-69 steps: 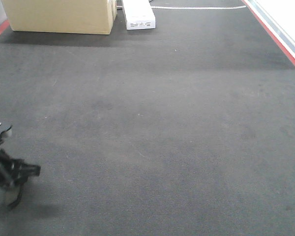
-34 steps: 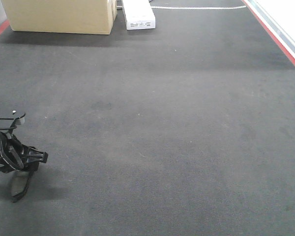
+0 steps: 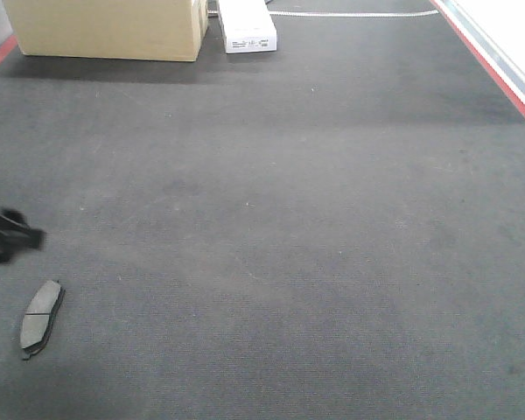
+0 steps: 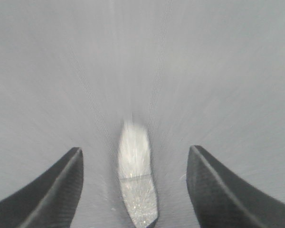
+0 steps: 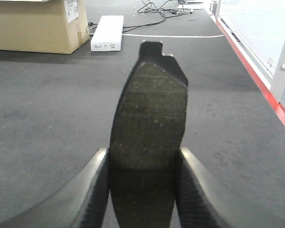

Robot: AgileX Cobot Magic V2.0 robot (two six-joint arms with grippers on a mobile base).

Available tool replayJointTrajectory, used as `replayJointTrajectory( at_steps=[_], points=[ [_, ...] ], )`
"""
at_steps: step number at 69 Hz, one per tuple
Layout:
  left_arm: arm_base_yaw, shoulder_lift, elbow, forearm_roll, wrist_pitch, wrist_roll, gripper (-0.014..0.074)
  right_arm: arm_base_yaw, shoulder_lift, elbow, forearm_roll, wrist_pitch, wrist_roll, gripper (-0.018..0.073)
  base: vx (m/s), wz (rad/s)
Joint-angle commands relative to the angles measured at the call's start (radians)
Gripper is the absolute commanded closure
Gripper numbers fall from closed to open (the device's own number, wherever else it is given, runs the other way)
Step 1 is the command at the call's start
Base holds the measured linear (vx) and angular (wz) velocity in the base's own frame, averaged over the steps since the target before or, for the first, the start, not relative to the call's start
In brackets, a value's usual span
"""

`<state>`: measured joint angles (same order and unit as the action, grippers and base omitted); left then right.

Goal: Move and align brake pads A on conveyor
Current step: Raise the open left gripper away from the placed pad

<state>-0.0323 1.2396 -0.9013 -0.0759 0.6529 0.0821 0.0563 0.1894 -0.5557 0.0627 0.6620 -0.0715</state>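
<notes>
The dark conveyor belt (image 3: 315, 227) fills the front view, with a cardboard box (image 3: 105, 31) and a white case (image 3: 247, 28) at the upper left. The left gripper (image 3: 9, 234), at the left edge, is spread wide above one brake pad (image 3: 41, 318) lying flat on the belt at lower left. The right gripper (image 5: 142, 152) clamps a second brake pad (image 5: 149, 114) by one end.
</notes>
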Motion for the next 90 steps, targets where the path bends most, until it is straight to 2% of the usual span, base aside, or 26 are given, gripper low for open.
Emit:
replayJointTrajectory(
  at_steps=[1, 14, 32, 47, 59, 90],
  points=[
    [-0.003, -0.146, -0.017, -0.014, -0.025, 0.01, 0.0164, -0.003, 0.017, -0.027, -0.002, -0.098, -0.007, 0.0565, 0.0, 0.0],
    [-0.003, -0.363, 0.066, -0.014, -0.071, 0.013, 0.0164, -0.003, 0.017, -0.027, -0.002, -0.098, -0.007, 0.0565, 0.0, 0.0],
    [-0.003, -0.706, 0.295, -0.014, -0.199, 0.013, 0.0164, -0.003, 0.017, -0.027, -0.002, -0.098, -0.007, 0.0565, 0.0, 0.0],
    [-0.003, -0.951, 0.44, -0.014, -0.235, 0.013, 0.0164, -0.003, 0.017, -0.027, -0.002, -0.098, -0.007, 0.0565, 0.0, 0.0],
    [-0.003, -1.019, 0.475, -0.014, -0.235, 0.013, 0.0164, -0.003, 0.017, -0.027, -0.002, -0.098, -0.007, 0.0565, 0.0, 0.0],
    [-0.003, -1.022, 0.475, -0.014, -0.22, 0.013, 0.0164, -0.003, 0.017, -0.027, -0.002, -0.098, -0.007, 0.0565, 0.0, 0.0]
  ],
)
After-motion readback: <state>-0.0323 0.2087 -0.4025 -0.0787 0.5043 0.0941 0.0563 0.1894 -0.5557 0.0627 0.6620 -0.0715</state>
